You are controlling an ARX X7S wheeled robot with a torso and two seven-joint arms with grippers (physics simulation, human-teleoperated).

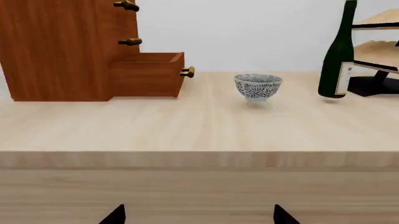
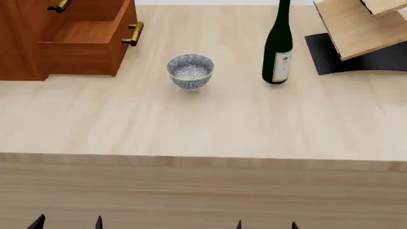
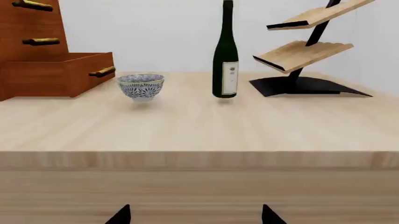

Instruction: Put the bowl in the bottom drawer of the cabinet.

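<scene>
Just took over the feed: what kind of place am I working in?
Probably a simulated home tabletop, kitchen or dining style: a pale wooden table holding a small cabinet with its bottom drawer pulled open, a bowl, a wine bottle and a wooden rack.

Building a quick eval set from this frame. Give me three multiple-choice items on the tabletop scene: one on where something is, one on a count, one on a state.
1. Where does the bowl stand?
A. On the table between the open drawer and the bottle
B. Inside the drawer
C. On the rack

2. How many brass handles show on the cabinet in the left wrist view?
A. One
B. Three
C. Five

3. What state is the bottom drawer in?
A. Shut
B. Pulled out and empty
C. Pulled out with the bowl inside

Key: 1 A, the bowl sits on the table with the drawer on one side and the bottle on the other. 2 B, two on the upper fronts, one on the drawer. 3 B, its floor is visible and bare.
</scene>
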